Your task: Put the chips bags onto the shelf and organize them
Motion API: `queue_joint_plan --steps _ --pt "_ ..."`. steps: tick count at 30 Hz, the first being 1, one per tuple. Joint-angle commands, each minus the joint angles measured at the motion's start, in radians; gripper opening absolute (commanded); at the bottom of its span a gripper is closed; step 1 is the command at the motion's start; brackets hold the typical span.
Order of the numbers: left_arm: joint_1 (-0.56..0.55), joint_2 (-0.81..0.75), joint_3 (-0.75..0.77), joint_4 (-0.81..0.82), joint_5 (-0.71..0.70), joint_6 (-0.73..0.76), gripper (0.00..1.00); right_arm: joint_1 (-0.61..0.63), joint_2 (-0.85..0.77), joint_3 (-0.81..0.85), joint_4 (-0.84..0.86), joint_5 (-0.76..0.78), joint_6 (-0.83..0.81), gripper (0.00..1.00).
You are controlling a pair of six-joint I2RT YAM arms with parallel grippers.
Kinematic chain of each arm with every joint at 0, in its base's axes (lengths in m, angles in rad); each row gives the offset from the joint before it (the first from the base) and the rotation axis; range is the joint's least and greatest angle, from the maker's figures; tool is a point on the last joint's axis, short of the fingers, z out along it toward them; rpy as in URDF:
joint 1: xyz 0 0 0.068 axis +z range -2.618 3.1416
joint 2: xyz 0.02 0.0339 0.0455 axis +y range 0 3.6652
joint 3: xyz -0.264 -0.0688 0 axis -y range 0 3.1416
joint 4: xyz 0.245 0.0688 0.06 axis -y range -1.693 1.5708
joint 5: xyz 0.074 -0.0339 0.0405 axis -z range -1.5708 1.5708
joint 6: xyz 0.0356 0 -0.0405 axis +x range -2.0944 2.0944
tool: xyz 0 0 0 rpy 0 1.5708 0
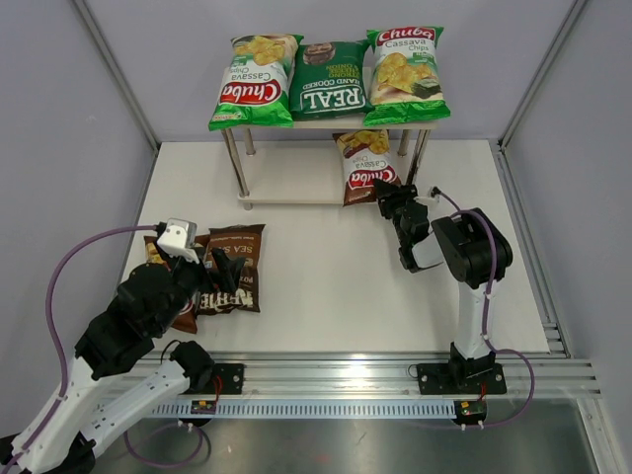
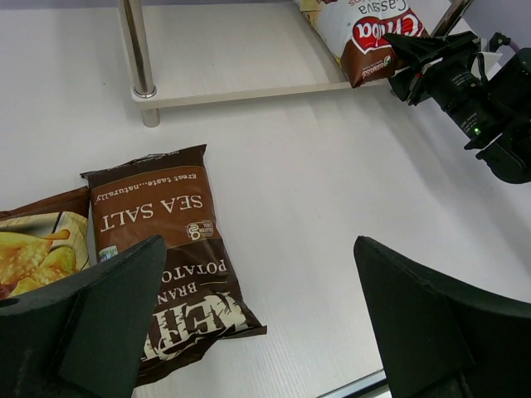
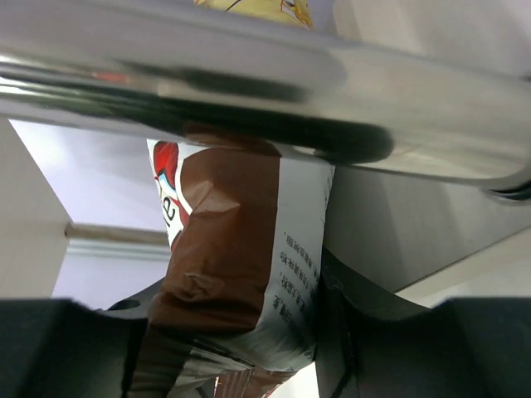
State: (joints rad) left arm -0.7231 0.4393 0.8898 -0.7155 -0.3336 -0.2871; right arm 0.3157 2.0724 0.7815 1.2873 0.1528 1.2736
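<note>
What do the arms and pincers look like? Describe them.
The left arm: white links, black joints, pale wrist camera; the right arm: black joints, white links. Both trail purple cables. The left pincer and right pincer are matte black.

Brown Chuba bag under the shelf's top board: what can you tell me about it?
The brown Chuba bag is a glossy pillow pack, brown and white, with a red logo and pictured chips. It sits on the lower board of the shelf, at its right end, under the top board. The right gripper pinches its near, creased end.
</note>
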Motion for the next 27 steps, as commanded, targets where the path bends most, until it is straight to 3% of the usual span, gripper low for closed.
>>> queue_joint_plan --steps 1,6,15,20,27 --pt "0.007 -0.008 -0.003 0.051 0.028 0.023 0.99 0.022 -0.008 -0.025 0.274 0.197 0.006 0.31" --pt "0.022 -0.005 -0.003 0.053 0.044 0.023 0.99 0.034 -0.014 -0.07 0.273 0.31 0.061 0.31" --pt "0.025 -0.014 -0.008 0.054 0.051 0.022 0.99 0.026 -0.017 -0.085 0.271 0.327 0.099 0.33" --pt "0.027 -0.014 -0.008 0.056 0.056 0.023 0.99 0.028 -0.034 -0.096 0.271 0.309 0.079 0.51" --pt "0.028 -0.019 -0.008 0.054 0.056 0.022 0.99 0.026 -0.072 -0.114 0.247 0.269 0.078 0.66"
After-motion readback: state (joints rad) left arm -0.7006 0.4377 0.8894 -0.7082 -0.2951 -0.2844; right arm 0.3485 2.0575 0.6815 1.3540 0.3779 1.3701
